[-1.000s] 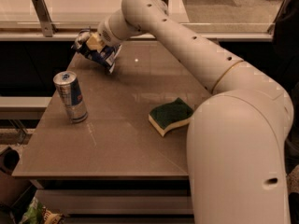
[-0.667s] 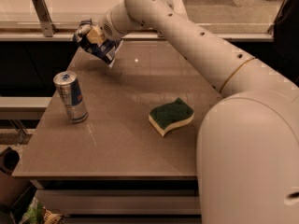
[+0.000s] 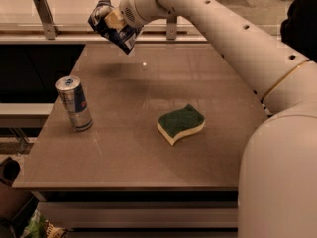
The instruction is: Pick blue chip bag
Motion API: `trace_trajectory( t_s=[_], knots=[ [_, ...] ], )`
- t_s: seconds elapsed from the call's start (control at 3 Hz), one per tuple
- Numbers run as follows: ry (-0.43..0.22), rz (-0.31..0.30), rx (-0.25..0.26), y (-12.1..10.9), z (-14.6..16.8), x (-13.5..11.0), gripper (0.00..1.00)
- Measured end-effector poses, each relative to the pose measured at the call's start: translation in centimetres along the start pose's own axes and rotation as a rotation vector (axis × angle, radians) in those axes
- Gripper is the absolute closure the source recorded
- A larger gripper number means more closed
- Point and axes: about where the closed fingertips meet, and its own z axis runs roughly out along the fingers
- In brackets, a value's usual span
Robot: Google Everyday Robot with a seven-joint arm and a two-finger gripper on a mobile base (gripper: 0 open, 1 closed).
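Observation:
The blue chip bag (image 3: 115,29) is a crumpled dark-blue foil bag with a white panel, held in the air above the table's far left corner. My gripper (image 3: 112,18) is shut on the bag's upper part, and the bag hangs tilted below it, clear of the tabletop. The white arm reaches in from the right across the top of the view.
A blue-and-silver drink can (image 3: 74,103) stands upright near the table's left edge. A green-and-yellow sponge (image 3: 181,123) lies near the middle of the brown table (image 3: 124,152). A glass railing with metal posts (image 3: 43,15) runs behind the table.
The gripper has lifted the chip bag higher off the table's far left corner. The can and sponge have not moved.

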Motion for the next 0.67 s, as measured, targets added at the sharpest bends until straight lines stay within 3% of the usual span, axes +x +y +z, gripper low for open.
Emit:
trace_trajectory(
  t_s=[0.67],
  knots=[
    [-0.082, -0.001, 0.026, -1.6, -3.4, -1.5, 1.0]
  ],
)
